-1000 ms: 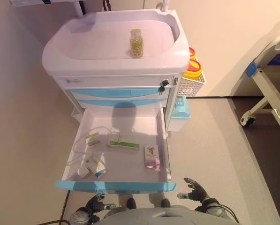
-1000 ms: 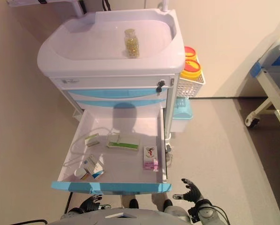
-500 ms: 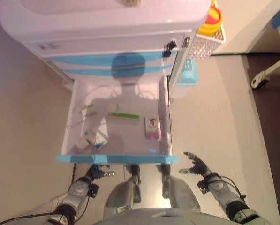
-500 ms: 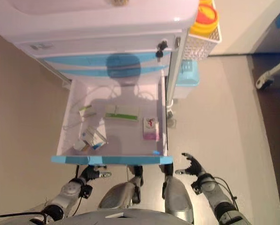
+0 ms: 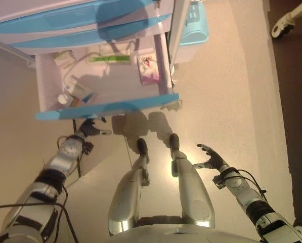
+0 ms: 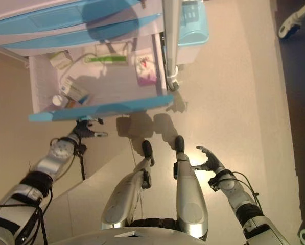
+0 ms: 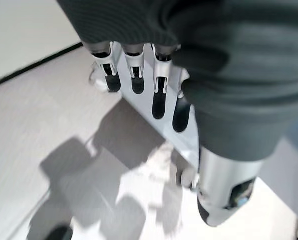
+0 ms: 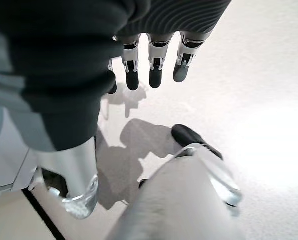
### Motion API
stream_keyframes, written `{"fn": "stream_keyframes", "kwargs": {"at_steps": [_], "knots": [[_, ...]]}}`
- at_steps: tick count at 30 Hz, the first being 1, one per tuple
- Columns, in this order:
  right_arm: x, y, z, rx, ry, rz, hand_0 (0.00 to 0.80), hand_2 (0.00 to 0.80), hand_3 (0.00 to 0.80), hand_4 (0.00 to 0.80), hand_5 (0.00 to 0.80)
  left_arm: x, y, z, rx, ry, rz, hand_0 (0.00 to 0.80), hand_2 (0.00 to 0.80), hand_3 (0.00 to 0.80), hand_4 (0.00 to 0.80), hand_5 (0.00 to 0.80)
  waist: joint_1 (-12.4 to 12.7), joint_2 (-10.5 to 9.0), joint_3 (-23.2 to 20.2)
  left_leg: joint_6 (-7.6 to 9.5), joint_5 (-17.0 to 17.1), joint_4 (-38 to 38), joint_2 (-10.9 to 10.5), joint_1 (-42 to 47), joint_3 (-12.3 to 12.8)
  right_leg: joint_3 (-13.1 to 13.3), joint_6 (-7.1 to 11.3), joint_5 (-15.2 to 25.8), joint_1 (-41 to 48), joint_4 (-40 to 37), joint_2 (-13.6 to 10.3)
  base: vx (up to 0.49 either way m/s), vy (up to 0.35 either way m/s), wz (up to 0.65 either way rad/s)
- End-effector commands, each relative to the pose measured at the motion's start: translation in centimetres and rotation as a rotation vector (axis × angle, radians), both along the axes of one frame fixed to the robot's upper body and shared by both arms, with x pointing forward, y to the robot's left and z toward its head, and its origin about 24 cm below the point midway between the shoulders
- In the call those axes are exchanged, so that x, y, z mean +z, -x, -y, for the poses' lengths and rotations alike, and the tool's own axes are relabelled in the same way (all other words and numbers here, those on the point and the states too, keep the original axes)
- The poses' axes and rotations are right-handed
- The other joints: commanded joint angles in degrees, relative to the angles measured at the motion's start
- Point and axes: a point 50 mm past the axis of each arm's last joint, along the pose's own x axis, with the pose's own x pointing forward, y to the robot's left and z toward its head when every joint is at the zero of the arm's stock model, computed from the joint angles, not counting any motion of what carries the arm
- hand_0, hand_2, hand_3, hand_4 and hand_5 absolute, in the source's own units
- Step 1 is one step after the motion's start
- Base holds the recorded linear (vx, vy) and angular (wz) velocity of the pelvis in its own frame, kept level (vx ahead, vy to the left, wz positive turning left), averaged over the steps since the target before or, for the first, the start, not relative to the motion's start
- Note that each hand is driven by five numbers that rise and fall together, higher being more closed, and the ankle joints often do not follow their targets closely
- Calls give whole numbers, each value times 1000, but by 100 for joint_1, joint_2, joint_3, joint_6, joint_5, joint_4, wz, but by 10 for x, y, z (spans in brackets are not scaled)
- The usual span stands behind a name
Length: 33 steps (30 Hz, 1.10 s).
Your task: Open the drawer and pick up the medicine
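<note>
Right arm now reaches lower; drawer [image 5: 108, 107] open at upper left, left robot hand [image 5: 88, 127] and right robot hand [image 5: 210, 158] wide, empty, pink medicine box [image 5: 148, 68] inside.

The open drawer [image 5: 105, 107] has a light-blue front and a pale white inside. In it lie a white box with a pink-purple end [image 5: 148, 69], a green-striped flat box [image 5: 109, 58] and a blue-and-white box [image 5: 79, 90]. The floor [image 5: 226, 86] is beige.

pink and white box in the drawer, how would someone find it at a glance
Start at the open drawer with its blue front. The pink and white box lies flat by the drawer's right wall, beside the long green and white box. It is the only item there with pink.
</note>
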Motion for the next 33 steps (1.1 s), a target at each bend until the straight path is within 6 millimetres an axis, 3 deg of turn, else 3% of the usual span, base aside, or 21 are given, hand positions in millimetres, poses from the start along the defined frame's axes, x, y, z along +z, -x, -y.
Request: {"fn": "stream_keyframes", "kwargs": {"at_steps": [1,7,10,17,22,26,31,32,33], "knots": [[2,7,-3,14,-14,21,0,0,0,0,0,89,-25,-38,138,-15,200,0,0,0,0,0,-323,-203,-108,234,-751,1295,-164,-712,-98,-81,199,159,-222,38,112,7,39,-18],[-4,14,-10,15,-26,14,0,0,0,0,0,163,-23,-91,418,-98,299,0,0,0,0,0,-526,-419,-104,278,-943,1606,-131,-978,2,109,255,261,-398,-2,158,17,10,-20],[-9,18,-16,14,-51,3,0,0,0,0,0,189,-17,-104,520,-47,401,0,0,0,0,0,-548,-500,-104,275,-971,1607,-132,-1011,-34,171,279,293,-378,-66,193,23,-30,-16],[-12,18,-26,7,-83,9,0,0,0,0,0,199,-17,-103,565,16,505,0,0,0,0,0,-495,-506,-104,240,-770,1107,-127,-900,-149,247,300,286,-304,-187,294,3,-36,-5],[-6,11,-28,2,-91,41,0,0,0,0,0,187,-21,-95,505,44,473,0,0,0,0,0,-433,-453,-112,178,-630,733,-108,-728,-172,168,305,253,-171,-314,297,-38,-26,4],[-4,8,-30,11,-94,53,0,0,0,0,0,158,-28,-81,382,151,408,0,0,0,0,0,-358,-395,-181,150,-649,659,-146,-550,-182,64,295,179,25,-381,247,-32,-49,12],[-6,9,-28,-6,-94,46,0,0,0,0,0,101,-25,-51,160,473,356,0,0,0,0,0,-176,-266,-356,102,-718,644,-225,-241,-294,-133,242,62,417,-488,156,-16,-50,13],[-6,9,-28,-6,-94,46,0,0,0,0,0,101,-25,-51,160,473,356,0,0,0,0,0,-176,-265,-361,102,-717,643,-225,-246,-294,-133,242,64,412,-489,156,3,-87,14],[-9,13,-25,-26,-102,33,0,0,0,0,0,55,-12,-36,115,584,298,0,0,0,0,0,-54,-215,-492,62,-760,646,-250,-34,-431,-280,194,-25,737,-550,109,3,-109,18]]}}
